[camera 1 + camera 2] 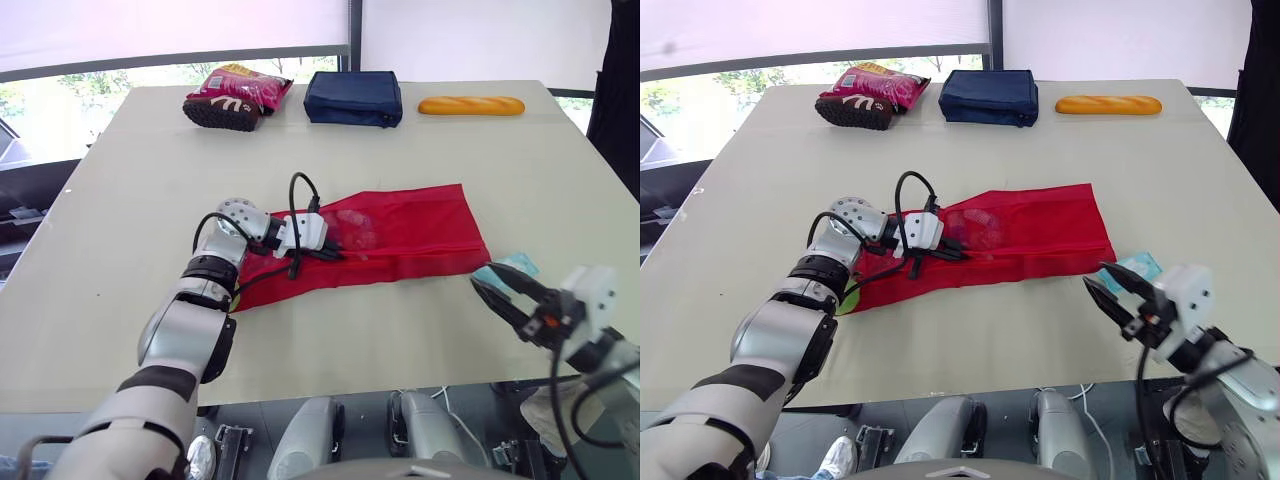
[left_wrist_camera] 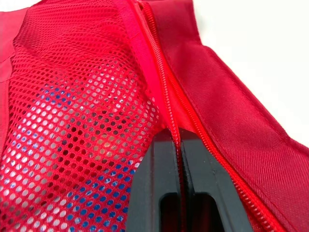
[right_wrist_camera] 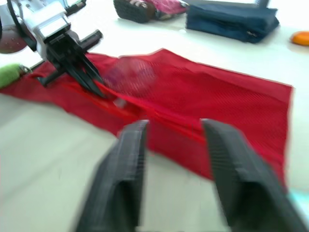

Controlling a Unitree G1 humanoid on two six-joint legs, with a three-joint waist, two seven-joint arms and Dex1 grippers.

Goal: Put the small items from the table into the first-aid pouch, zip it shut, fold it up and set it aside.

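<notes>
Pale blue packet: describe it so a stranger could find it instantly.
Find the long red pouch across the middle of the table. Off its near right corner, by the right tool, lies a small pale blue packet; the navy bag, bread and snack bag all sit at the far edge.

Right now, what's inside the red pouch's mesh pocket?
Through the mesh pocket of the red pouch a blue-and-white item shows. The mesh hides what it is. The left gripper is shut on the red pouch at its zip.
</notes>
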